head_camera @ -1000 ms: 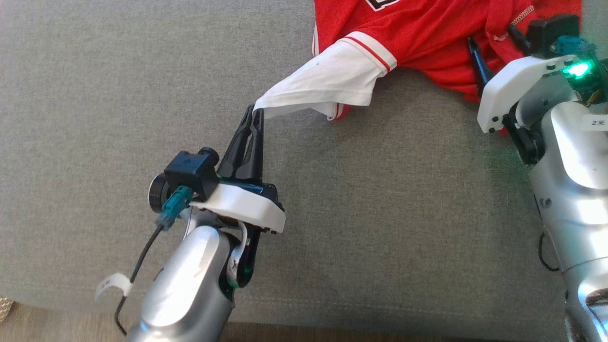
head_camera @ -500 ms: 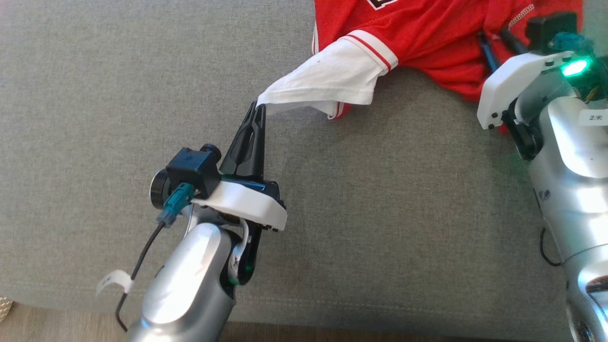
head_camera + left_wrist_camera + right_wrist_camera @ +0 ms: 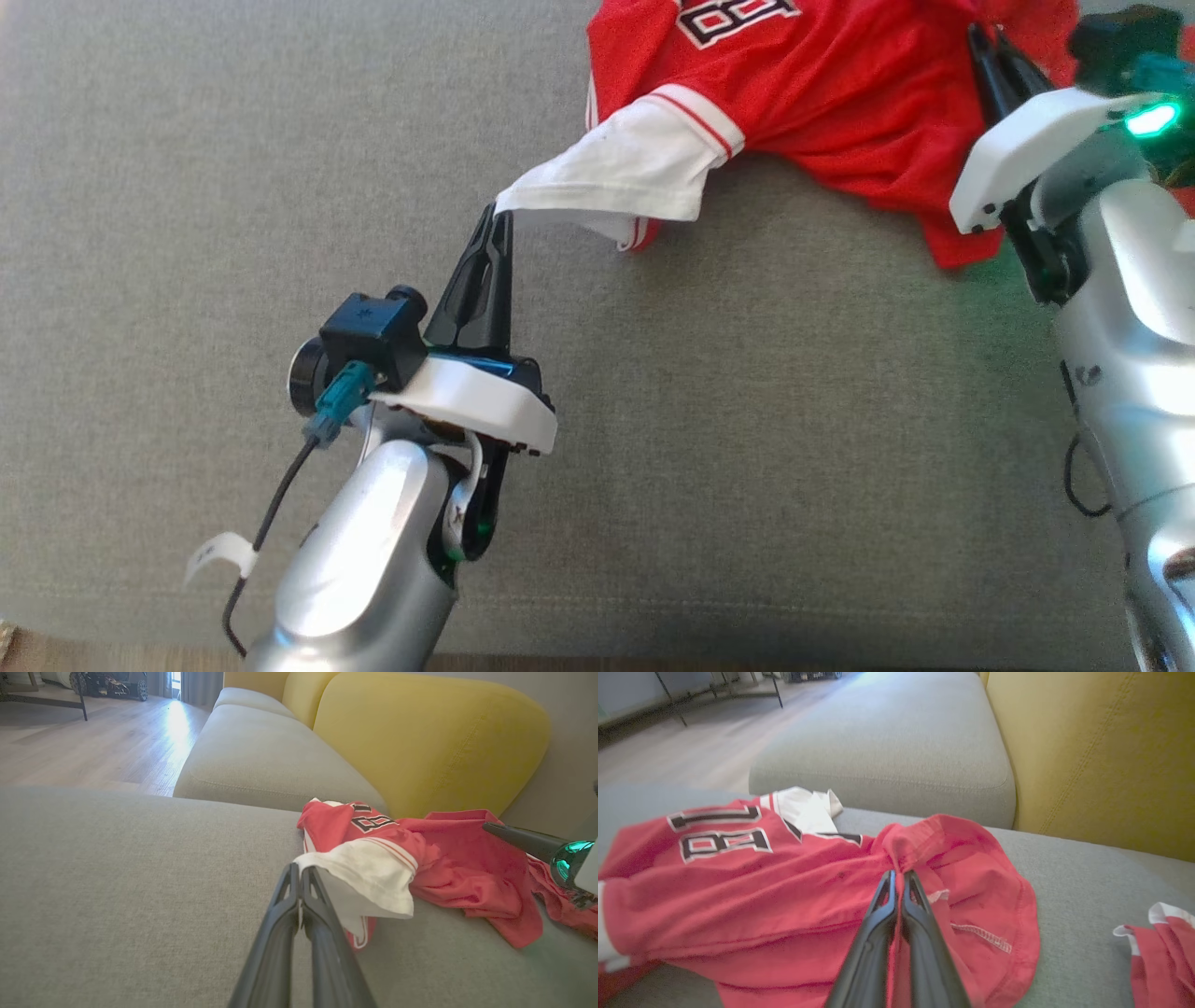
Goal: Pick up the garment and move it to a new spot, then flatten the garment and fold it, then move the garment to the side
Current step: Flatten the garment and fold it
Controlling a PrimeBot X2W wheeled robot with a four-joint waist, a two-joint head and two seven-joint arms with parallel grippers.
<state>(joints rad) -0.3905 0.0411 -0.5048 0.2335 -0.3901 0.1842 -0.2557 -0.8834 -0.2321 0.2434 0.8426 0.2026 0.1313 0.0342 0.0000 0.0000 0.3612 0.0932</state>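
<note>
Spreading the garment [image 3: 822, 103] flat on the sofa seat [image 3: 747, 420] is, by judgement, the step in hand. The garment, a red jersey, lies crumpled toward the back of the seat, close to the yellow backrest [image 3: 420, 742]. Your left gripper [image 3: 501, 217] is closed on the very tip of the white sleeve [image 3: 625, 173], which stretches taut from the body of the garment and appears raised off the cushion near the grip. Your right gripper [image 3: 899, 873] is pinched shut on a raised fold of red cloth near a stitched edge, at the garment's opposite end.

To do this well, draw the two grippers apart along one line, low over the cushion, until the wrinkles between them go out. Stop before the sleeve seam strains. The left hold is thin, a mere corner of cuff, so pull slowly and evenly or it may slip free. Lower both ends together, so that the cloth settles flat rather than tucking under itself, and only then let go.
</note>
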